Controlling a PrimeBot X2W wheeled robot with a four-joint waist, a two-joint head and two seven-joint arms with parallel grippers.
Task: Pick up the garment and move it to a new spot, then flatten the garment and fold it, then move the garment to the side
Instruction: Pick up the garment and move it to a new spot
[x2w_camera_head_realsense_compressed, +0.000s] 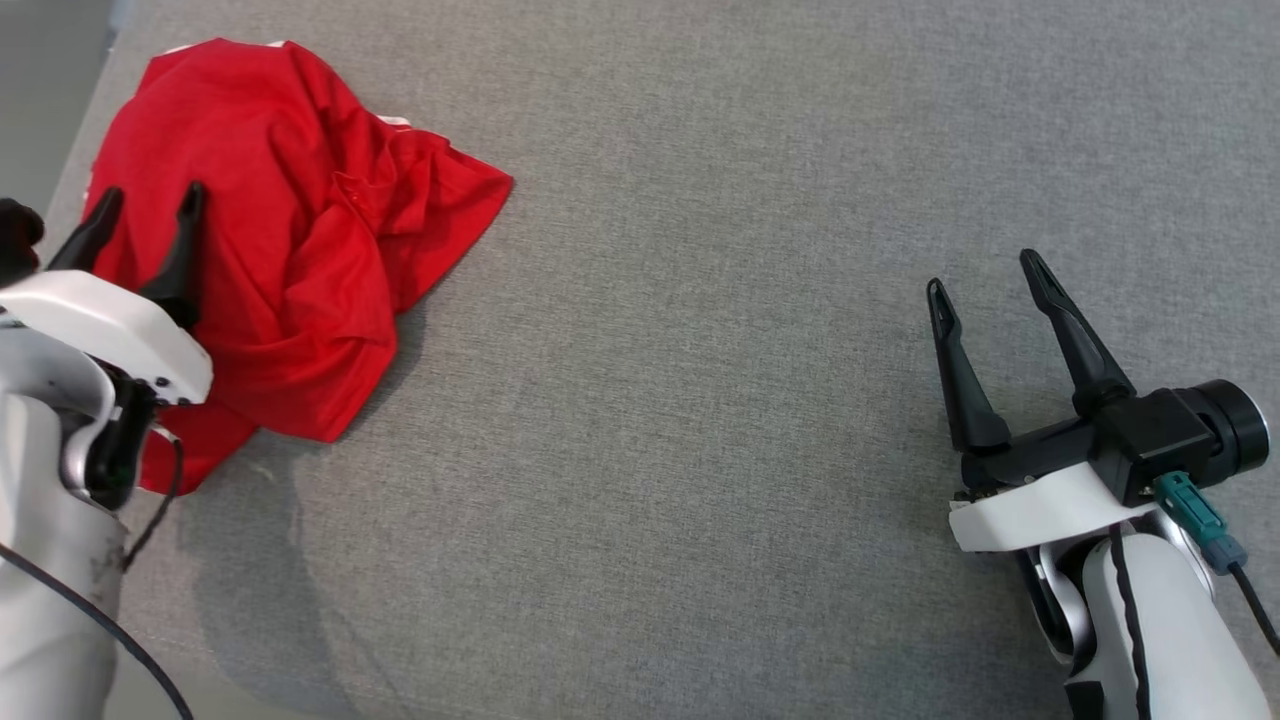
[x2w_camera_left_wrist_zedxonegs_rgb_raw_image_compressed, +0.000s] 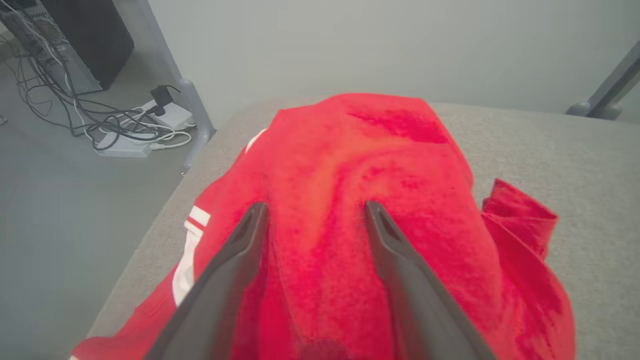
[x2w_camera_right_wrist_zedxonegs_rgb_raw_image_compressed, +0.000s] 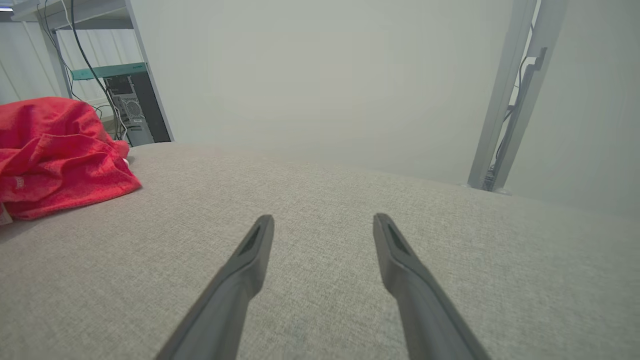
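Step in hand: the pick-up is judged to be in hand. The red garment (x2w_camera_head_realsense_compressed: 300, 230) is seen lying crumpled on the grey table (x2w_camera_head_realsense_compressed: 700, 420), so nothing is yet lifted, flattened or folded.
Left pincer: the left pincer (x2w_camera_head_realsense_compressed: 153, 190) is held wide, with nothing gripped. Its two dark fingers (x2w_camera_left_wrist_zedxonegs_rgb_raw_image_compressed: 235, 270) are pointed over the near part of the heap.
Garment, from the left pincer: the heap is found directly beneath and ahead of the fingertips. In the left wrist view, red cloth is seen in the gap between them, and most of the bulk is spread ahead and to the right. Whether the tips are touching the cloth cannot be told.
Right pincer: the right pincer (x2w_camera_head_realsense_compressed: 982, 270) is likewise held wide and empty, over bare table.
Garment, from the right pincer: the heap is placed well apart, far to the left of its fingers and somewhat ahead.
Table edge: the table edge (x2w_camera_left_wrist_zedxonegs_rgb_raw_image_compressed: 175, 210) is seen just to the left of the left pincer, and a white-striped part of the cloth is laid close to it.
Next move: the left pincer is to be lowered onto a raised fold and closed on enough layers to carry the heap. A thin pinch is judged likely to slip.
New spot: the open stretch between the two pincers is judged suitable.
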